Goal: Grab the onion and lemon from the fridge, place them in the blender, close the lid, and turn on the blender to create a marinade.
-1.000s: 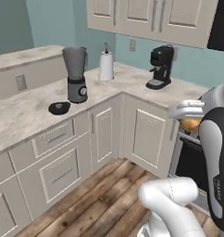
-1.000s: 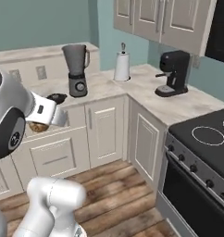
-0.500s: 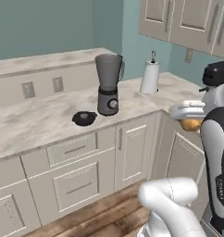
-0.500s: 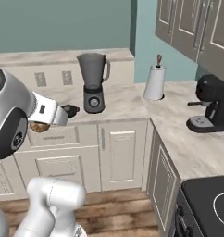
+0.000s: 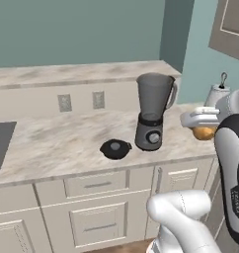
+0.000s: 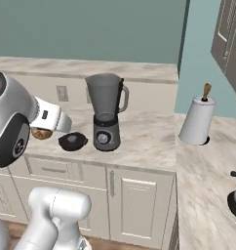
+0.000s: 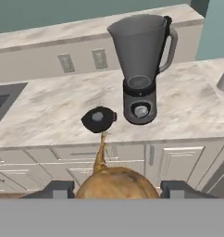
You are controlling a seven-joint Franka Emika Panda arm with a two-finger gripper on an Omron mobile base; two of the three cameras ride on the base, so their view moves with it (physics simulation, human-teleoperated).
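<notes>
The tan-orange onion (image 7: 115, 181) with its pointed tip sits between my gripper's (image 7: 115, 189) dark fingers (image 7: 58, 189), which are shut on it; the bulb also peeks out under the hand as the onion (image 5: 204, 133) and the onion (image 6: 41, 133). The blender (image 5: 153, 111) stands open-topped on the counter, a translucent grey jar on a dark base with a front knob; the blender (image 6: 106, 111) and the blender (image 7: 140, 67) lie ahead of the hand. Its black lid (image 5: 115, 148) lies on the counter just left of the base, seen too as the lid (image 6: 72, 141) and the lid (image 7: 98, 118).
A marble counter (image 5: 57, 143) runs over white drawers and cabinet doors (image 7: 178, 162). A paper towel roll (image 6: 197, 122) stands right of the blender. Wall outlets (image 5: 65, 102) sit on the backsplash. A dark sink edge (image 5: 0, 143) lies at far left, upper cabinets (image 6: 230, 44) at right.
The base has driven, so the whole scene has slid: the blender and lid now stand near the centre and closer. The onion stays held in the gripper.
</notes>
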